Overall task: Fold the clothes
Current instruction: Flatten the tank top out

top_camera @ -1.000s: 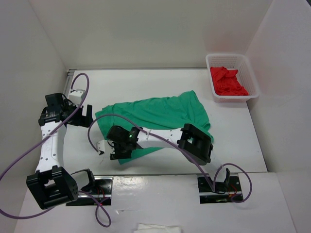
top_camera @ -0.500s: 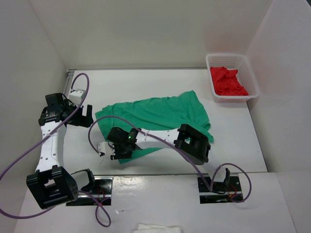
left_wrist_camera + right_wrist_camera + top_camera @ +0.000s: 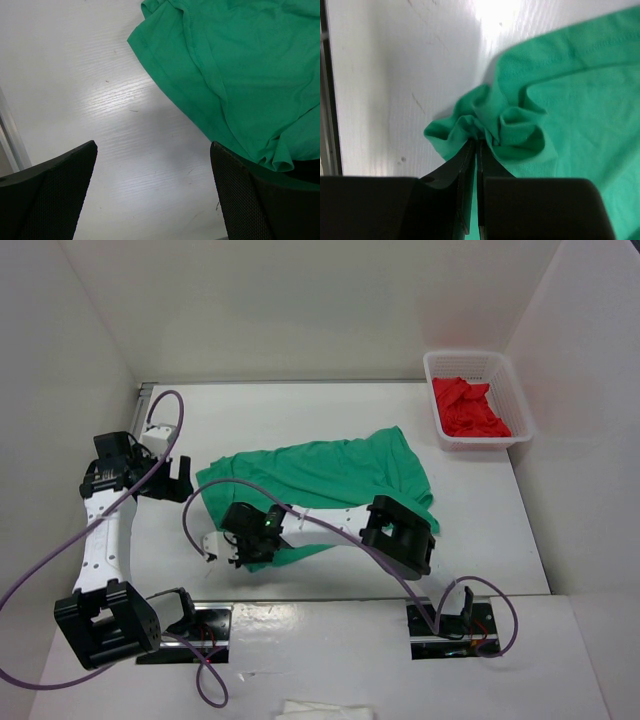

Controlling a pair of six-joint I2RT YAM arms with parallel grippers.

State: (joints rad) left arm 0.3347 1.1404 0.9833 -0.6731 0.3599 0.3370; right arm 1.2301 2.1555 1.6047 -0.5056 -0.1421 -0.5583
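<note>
Green T-shirt (image 3: 330, 472) lies rumpled, one edge bunched in right gripper (image 3: 476, 143)

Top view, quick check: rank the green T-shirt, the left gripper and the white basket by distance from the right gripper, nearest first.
1. The green T-shirt: its near-left corner is pinched in the right gripper.
2. The left gripper: a little farther back, on the left, open.
3. The white basket: far right corner, clearly the farthest.

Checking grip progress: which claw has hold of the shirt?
The right claw, shut on a bunched edge of the shirt; the left claw stands open, empty.
</note>
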